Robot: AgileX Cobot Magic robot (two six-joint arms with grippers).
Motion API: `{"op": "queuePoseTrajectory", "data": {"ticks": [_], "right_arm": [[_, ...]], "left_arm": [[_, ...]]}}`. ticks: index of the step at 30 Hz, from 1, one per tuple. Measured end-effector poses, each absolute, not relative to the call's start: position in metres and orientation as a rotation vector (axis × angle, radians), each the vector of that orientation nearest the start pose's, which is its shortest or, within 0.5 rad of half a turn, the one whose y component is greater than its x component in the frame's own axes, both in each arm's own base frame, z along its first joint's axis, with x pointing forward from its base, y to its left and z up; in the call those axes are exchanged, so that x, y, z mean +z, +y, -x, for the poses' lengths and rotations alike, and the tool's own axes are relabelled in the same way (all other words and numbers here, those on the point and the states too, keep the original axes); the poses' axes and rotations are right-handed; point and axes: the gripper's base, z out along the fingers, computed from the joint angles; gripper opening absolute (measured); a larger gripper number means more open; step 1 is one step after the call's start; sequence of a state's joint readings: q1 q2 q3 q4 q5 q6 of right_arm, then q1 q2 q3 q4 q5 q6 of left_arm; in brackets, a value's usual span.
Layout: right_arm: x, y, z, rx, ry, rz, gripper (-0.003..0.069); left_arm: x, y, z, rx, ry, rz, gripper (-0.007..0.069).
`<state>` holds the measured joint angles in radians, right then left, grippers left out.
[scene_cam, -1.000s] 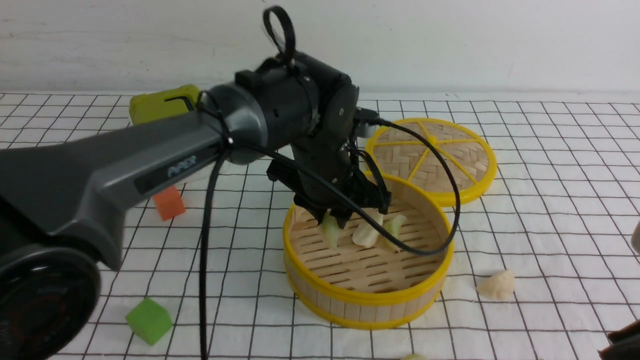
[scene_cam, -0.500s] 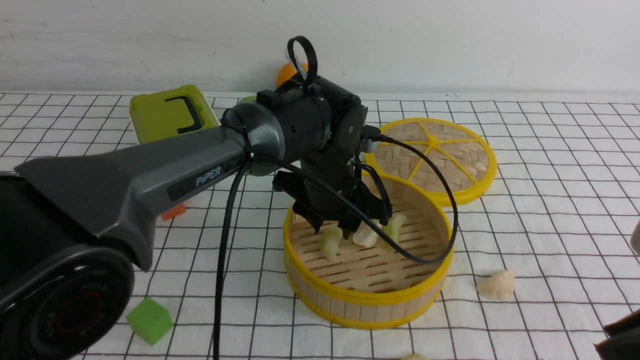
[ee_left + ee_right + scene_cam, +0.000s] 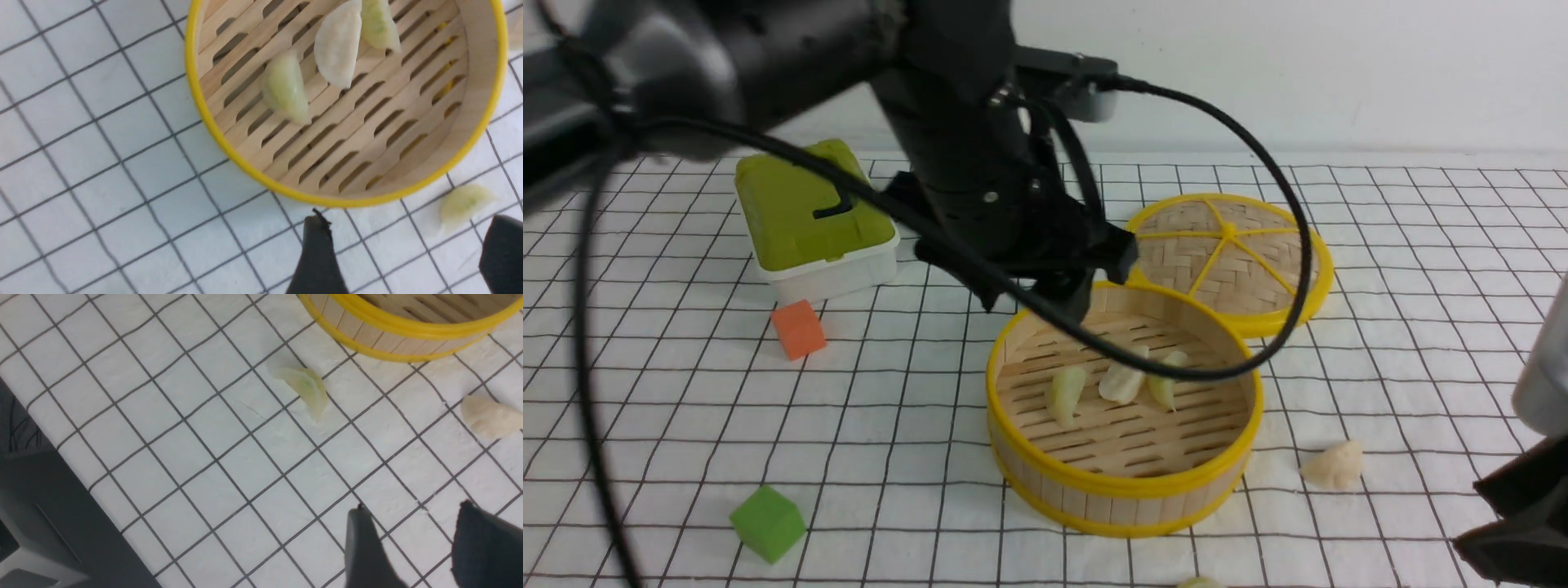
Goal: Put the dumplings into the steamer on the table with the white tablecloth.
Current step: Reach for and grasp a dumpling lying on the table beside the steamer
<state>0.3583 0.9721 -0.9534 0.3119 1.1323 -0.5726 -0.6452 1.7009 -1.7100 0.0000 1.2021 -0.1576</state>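
Observation:
The steamer (image 3: 1123, 490) stands on the white tablecloth (image 3: 915, 408) and holds three dumplings: a pale green one (image 3: 1066, 394), a cream one (image 3: 1123, 380) and a pale green one (image 3: 1166, 382). They also show in the left wrist view (image 3: 286, 87). My left gripper (image 3: 1029, 306) hangs above the steamer's far-left rim, open and empty (image 3: 408, 216). A cream dumpling (image 3: 1333, 467) lies on the cloth right of the steamer. A pale green dumpling (image 3: 306, 390) lies in front of the steamer. My right gripper (image 3: 412, 506) is open and empty above the cloth near these two.
The flat woven lid (image 3: 1233, 257) lies behind the steamer on the right. A green box on a white base (image 3: 809, 216) stands at the back left. An orange cube (image 3: 798, 329) and a green cube (image 3: 768, 523) lie left of the steamer. The table edge (image 3: 61, 457) is near my right arm.
My left gripper has let go of the pale green dumpling, which now lies on the slats. The left arm has risen out of the steamer. The right arm has barely moved.

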Motion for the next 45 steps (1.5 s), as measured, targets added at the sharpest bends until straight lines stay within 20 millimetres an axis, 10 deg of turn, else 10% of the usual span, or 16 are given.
{"op": "queuePoseTrajectory", "data": {"ticks": [8,18,32,45], "right_arm": [[0.322,0.099,-0.173,0.396,2.281,1.287,0.0384],[0.277,0.145,-0.204,0.443,2.182,1.652,0.0463],[0.201,0.175,-0.24,0.237,2.36,1.717,0.0467],[0.174,0.182,-0.254,0.218,2.385,1.708,0.0467]], "left_arm": [[0.356,-0.167,-0.218,-0.301,2.618,-0.627,0.0414],[0.291,-0.12,-0.144,-0.404,2.683,-0.578,0.0377],[0.281,-0.113,-0.134,-0.408,2.648,-0.6,0.0375],[0.282,-0.114,-0.136,-0.418,2.621,-0.605,0.0375]]}}
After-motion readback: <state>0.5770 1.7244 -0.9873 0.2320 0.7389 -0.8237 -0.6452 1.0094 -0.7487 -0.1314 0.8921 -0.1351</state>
